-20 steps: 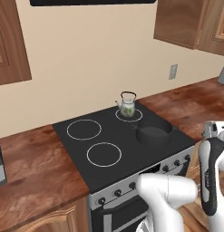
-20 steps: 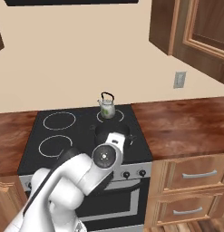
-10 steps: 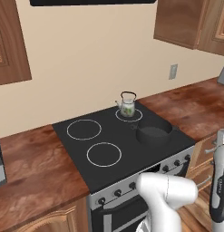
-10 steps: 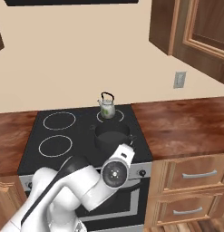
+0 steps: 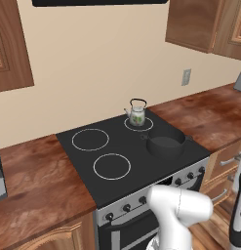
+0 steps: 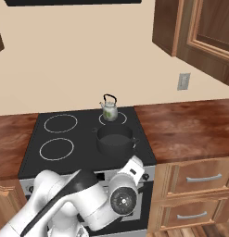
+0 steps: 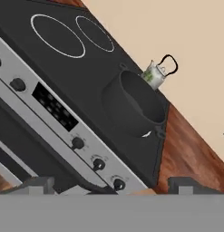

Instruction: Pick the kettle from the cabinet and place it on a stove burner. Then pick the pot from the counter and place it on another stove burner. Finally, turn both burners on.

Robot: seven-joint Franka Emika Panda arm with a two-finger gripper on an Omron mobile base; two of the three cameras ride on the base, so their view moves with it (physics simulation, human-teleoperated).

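Both vessels placed; burner knobs were the step in hand.
The kettle [image 5: 137,114] stood at the cooktop's [image 5: 83,158] back right corner, the pot [image 5: 165,142] front right; the gripper [image 7: 111,190], fingers apart, needed to reach the knobs [image 7: 99,164].

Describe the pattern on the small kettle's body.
The whitish-grey teapot-shaped kettle with a black arched handle carries a green leaf print, clearest in the left base view.

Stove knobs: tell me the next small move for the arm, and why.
Probably ease the open gripper forward to the nearest knob on the stove's steel front. The kettle sits on the back right burner and the pot on the front right one, so only turning the burners on is left, and the jaws stand spread just short of the knob row.
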